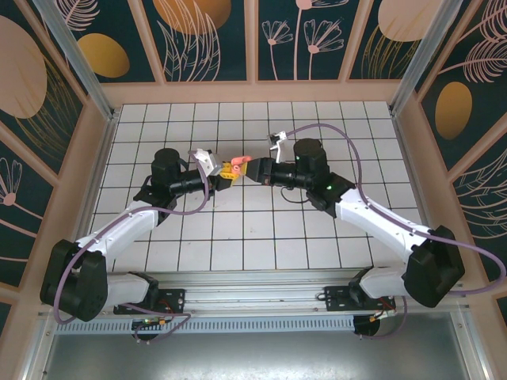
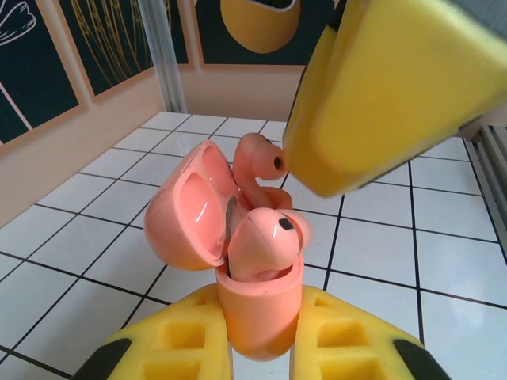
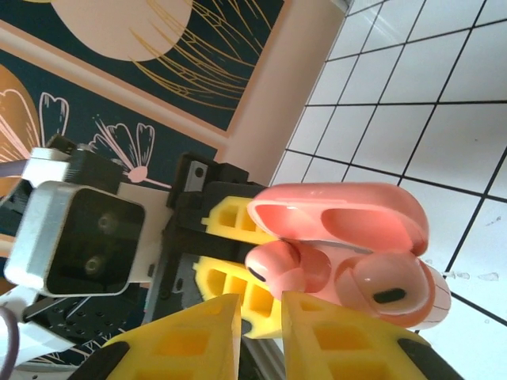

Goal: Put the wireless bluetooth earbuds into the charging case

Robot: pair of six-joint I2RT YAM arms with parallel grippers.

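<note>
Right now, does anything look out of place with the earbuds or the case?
Yes: the rear earbud stands high out of the open charging case, clearly unseated, while the front earbud sits lower in the case.

White tiled tabletop point(image 1: 238, 237) ringed by dark floral wall panels point(image 1: 206, 39) and aluminium posts point(image 1: 73, 59)

The table point(image 1: 238, 237) is a flat top of white square tiles with thin dark grid lines. It spreads out on every side beneath the left gripper point(image 1: 228, 171) and the right gripper point(image 1: 253, 169), which meet above its middle rows. A pale peach wall point(image 1: 253, 92) rims it beyond the grippers and out to either side of them; behind them, at the near edge, a metal rail point(image 1: 253, 294) carries the arms' bases, and a few faint specks point(image 3: 467, 276) mark one tile near the right gripper.
</note>
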